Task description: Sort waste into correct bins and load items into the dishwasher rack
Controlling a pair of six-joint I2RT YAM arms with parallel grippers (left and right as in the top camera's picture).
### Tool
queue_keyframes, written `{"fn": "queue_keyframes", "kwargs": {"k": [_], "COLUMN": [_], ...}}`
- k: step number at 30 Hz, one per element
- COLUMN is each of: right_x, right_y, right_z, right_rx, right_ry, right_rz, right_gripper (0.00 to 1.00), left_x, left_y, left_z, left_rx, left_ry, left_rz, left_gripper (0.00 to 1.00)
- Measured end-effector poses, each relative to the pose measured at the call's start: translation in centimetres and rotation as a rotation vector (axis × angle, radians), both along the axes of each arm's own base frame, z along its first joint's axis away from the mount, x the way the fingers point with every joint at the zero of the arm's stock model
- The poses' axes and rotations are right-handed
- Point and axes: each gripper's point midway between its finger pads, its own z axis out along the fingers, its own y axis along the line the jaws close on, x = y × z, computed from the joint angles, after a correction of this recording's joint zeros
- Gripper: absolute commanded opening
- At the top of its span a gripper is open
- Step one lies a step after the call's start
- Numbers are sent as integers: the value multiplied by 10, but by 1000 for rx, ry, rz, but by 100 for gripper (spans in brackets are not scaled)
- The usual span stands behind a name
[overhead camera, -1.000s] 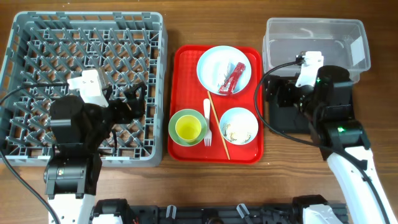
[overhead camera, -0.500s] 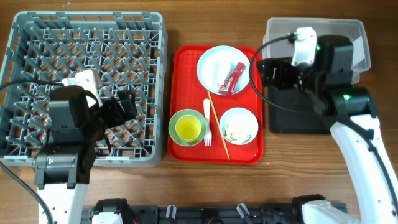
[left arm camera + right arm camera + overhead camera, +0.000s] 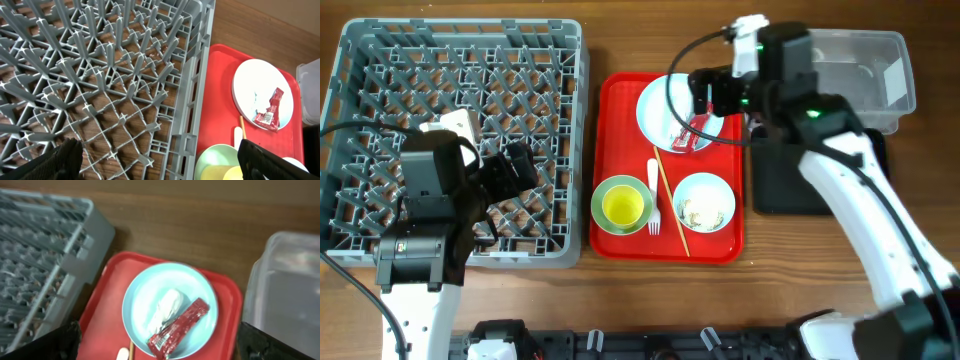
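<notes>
Right claw (image 3: 157, 339) spread wide over plate (image 3: 190, 282), white scrap (image 3: 165, 307) and red wrapper (image 3: 177, 327) plainer in wrist view than overhead.

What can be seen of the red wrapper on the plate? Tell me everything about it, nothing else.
The red wrapper is a long, flat, glossy sachet, foil or plastic by its look, crinkled, with a pale printed patch near one end. It lies flat and slantwise on the round plate, that end at the plate's rim, close beside a white scrap; whether they touch is unclear. The right tool hangs above it, open, not touching.
</notes>
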Motion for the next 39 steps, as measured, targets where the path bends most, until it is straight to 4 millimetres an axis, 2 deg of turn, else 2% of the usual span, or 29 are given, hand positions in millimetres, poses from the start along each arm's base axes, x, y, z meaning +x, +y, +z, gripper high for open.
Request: {"fn": "queue_keyframes", "kwargs": {"k": [1,4,5,9,12,14,16,17,18,19,20,25,28,29,30,32,33,34,35,36,37,38,39], "right_x": [7,23,28,28,27,24,22,22,21,21,19,10,13,21,26,31,35,38,43,44,48,51,53], "right_y": [8,27,37,49,47,45,44,44,44,44,43,38,37,30,19,-7,-32,-47,-73,-89,-109,-124,-134], "right_z": [-18,-47,-69,-123,-167,-192,-204,-207,-207,-207,-208,-211,-184,-137,-105,-59,-34,-26,-22,-26,-31,-35,-37], "right_rx": [-6,5,1,-21,-34,-44,-42,-36,-33,-30,-35,-51,-38,-2,18,55,72,74,71,64,54,50,51], "right_ry": [29,52,83,186,275,326,356,364,366,368,378,417,371,271,202,104,53,36,24,33,41,46,42], "right_rz": [-26,-58,-62,-90,-145,-174,-195,-208,-213,-218,-221,-233,-231,-246,-270,-329,-384,-418,-477,-514,-560,-594,-616], "right_gripper": [100,92,87,88,85,76,53,34,19,8,4,4,4,4,5,5,6,10,21,38,60,71,72], "left_x": [0,0,0,0,0,-1,-1,-1,-1,-1,-1,-2,-3,-3,-3,-3,-3,-3,-3,-3,-3,-3,-3], "left_y": [0,0,0,1,1,1,1,1,1,1,1,1,1,1,1,1,1,1,1,1,1,1,1], "left_z": [0,0,0,0,-1,-1,-1,-2,-2,-2,-2,-2,-3,-3,-3,-3,-3,-3,-3,-3,-3,-3,-3], "left_rx": [0,1,2,2,3,3,3,3,3,3,2,3,2,2,2,2,2,2,2,2,2,2,2], "left_ry": [0,0,1,1,3,5,7,8,9,9,9,13,16,16,16,16,16,16,16,17,17,16,17], "left_rz": [0,1,2,2,3,3,3,3,3,3,2,3,3,3,3,3,2,3,2,3,3,3,3], "left_gripper": [100,100,100,100,100,100,100,100,100,100,100,100,100,100,100,100,100,100,100,100,100,100,100]}}
